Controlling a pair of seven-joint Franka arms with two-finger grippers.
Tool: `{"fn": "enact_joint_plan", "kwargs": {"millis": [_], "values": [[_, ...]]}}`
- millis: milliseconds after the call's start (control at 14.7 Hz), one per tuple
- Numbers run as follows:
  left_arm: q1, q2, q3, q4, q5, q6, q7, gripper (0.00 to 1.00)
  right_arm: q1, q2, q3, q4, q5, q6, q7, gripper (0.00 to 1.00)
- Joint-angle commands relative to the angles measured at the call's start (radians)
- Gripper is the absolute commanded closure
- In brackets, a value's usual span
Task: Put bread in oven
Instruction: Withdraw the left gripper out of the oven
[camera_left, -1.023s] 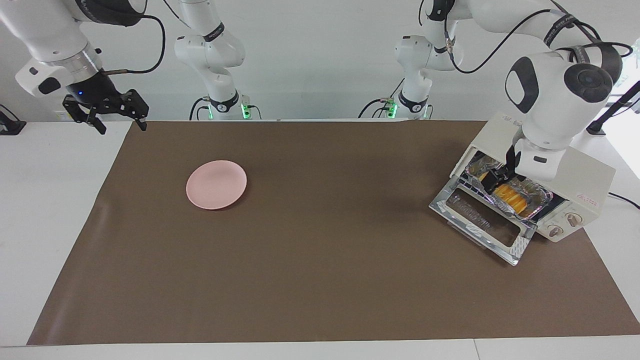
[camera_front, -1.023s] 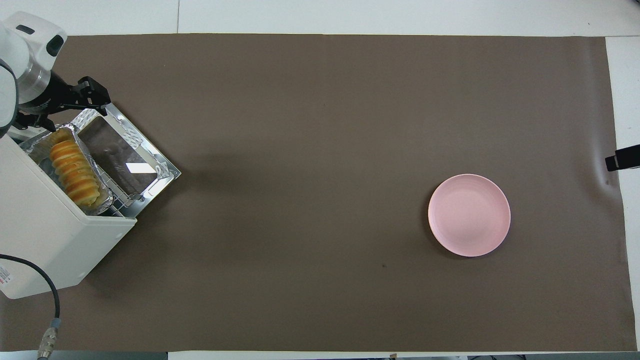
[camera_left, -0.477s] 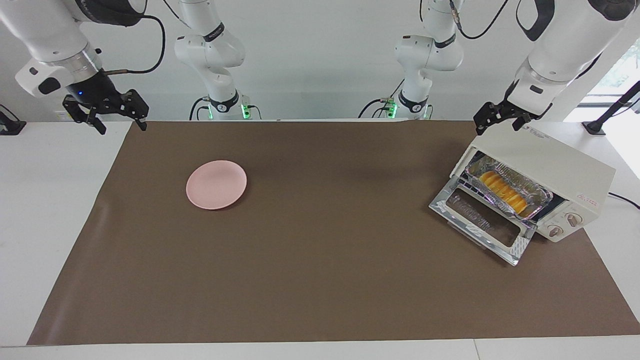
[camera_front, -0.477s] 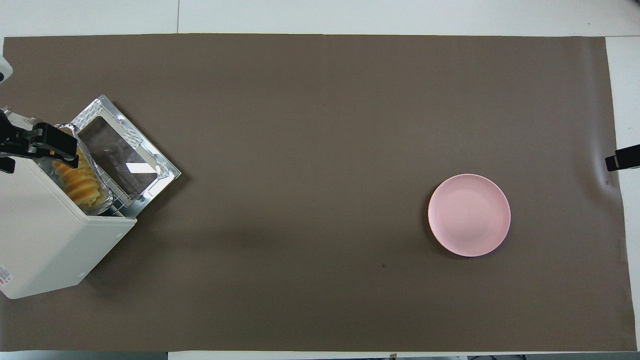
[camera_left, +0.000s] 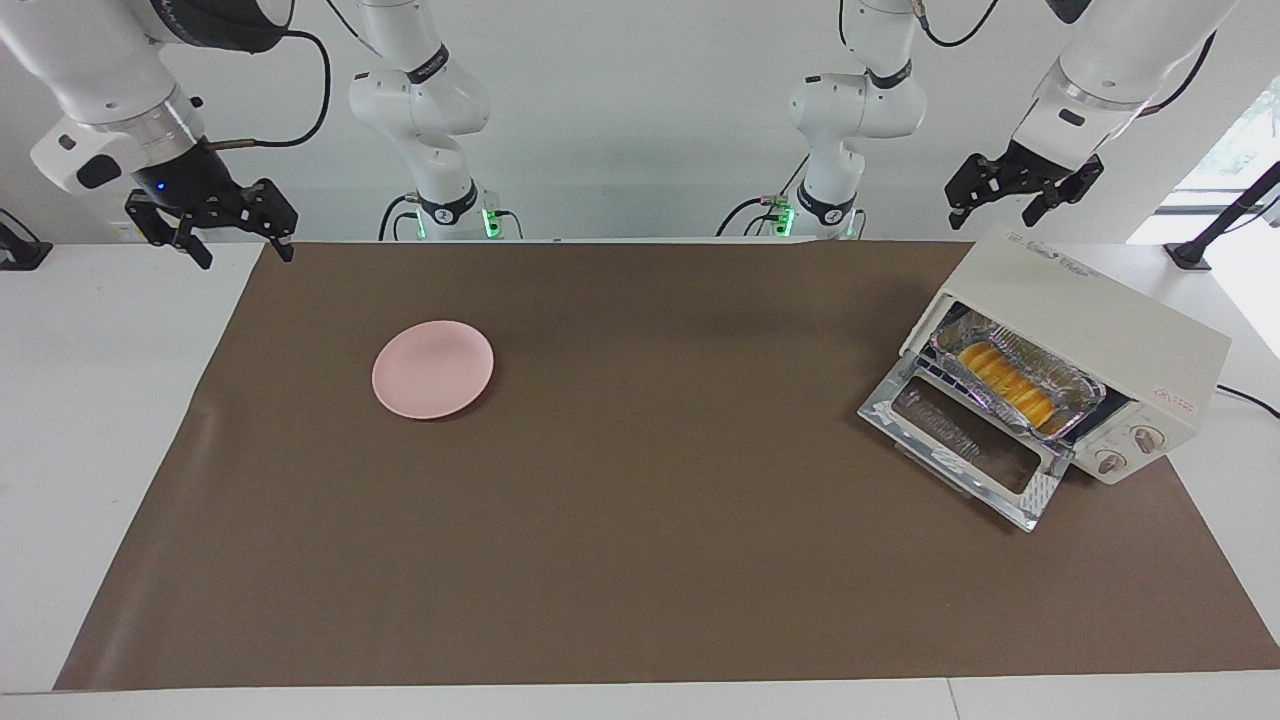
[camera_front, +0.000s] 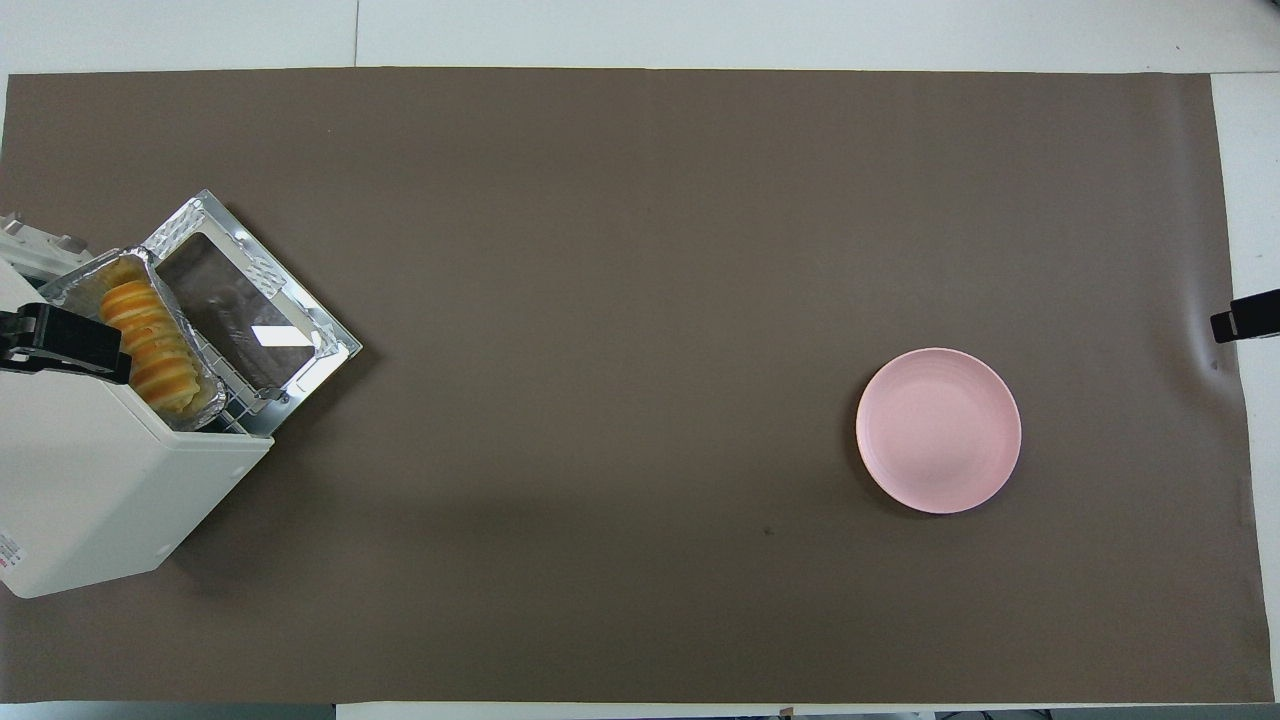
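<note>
The bread (camera_left: 1005, 384) lies in a crinkled foil tray (camera_left: 1015, 372) on the wire rack inside the oven (camera_left: 1090, 345), its ridged yellow-orange top showing through the open mouth. From overhead the loaf (camera_front: 148, 345) runs lengthwise along the tray (camera_front: 75, 284), parallel to the oven's front edge. The oven's glass door (camera_left: 968, 440) hangs folded down flat in front of it, resting low over the brown mat (camera_left: 640, 560). The oven stands at my left arm's end of the table, turned at a slant, its two knobs beside the opening.

My left gripper (camera_left: 1022, 190) hangs in the air above the top of the oven, jaws spread wide and holding nothing — it touches neither the oven nor the tray. From overhead, only one black piece of it shows, over the oven roof beside the loaf.

A round pink plate (camera_left: 433, 369) sits bare on the mat, well apart from the oven, toward my right arm's end of the table.

My right gripper (camera_left: 212, 222) waits up off the table at that end, over the mat's edge — jaws wide open, nothing between them.
</note>
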Motion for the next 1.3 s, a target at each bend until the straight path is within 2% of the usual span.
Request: {"fn": "enact_joint_plan", "kwargs": {"millis": [0,477,750,1227], "values": [[0.022,0.008,-0.034,-0.01,-0.021,-0.008,0.008,0.0,-0.002,-0.016,0.003,-0.015,-0.014,-0.009,-0.014,0.0],[0.035,-0.004,-0.04,-0.029,-0.019,0.001,0.003,0.0,-0.002,-0.016,0.003,-0.015,-0.014,-0.009,-0.016,0.0],[0.029,-0.029,-0.043,-0.117,-0.019,0.087,0.008,0.0,-0.002,-0.016,0.003,-0.015,-0.014,-0.007,-0.014,0.0],[0.036,-0.004,-0.043,-0.128,-0.022,0.095,0.006,0.0,-0.002,-0.016,0.003,-0.015,-0.014,-0.009,-0.014,0.0]]}}
